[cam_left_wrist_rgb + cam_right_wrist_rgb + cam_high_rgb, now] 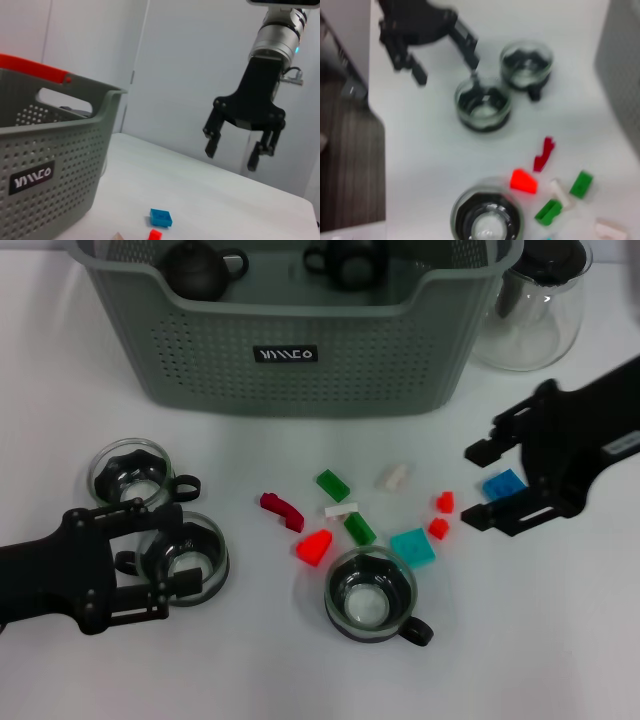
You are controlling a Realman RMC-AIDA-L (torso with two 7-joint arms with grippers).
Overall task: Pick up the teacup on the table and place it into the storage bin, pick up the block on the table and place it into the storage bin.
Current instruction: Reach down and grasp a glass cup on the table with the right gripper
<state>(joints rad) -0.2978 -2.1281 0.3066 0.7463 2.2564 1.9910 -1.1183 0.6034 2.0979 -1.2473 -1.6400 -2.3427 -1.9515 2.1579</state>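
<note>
Left gripper (143,562) wide open above a glass teacup (187,558) on the table (560,640), right gripper (480,485) open and empty over a blue block (503,485), storage bin (300,350) behind

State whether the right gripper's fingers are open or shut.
Open. The right gripper has its fingers spread apart above the blue block, holding nothing.

Head cam overhead, looking down; L wrist low, sideways; R wrist above; shared: table (560,640).
</note>
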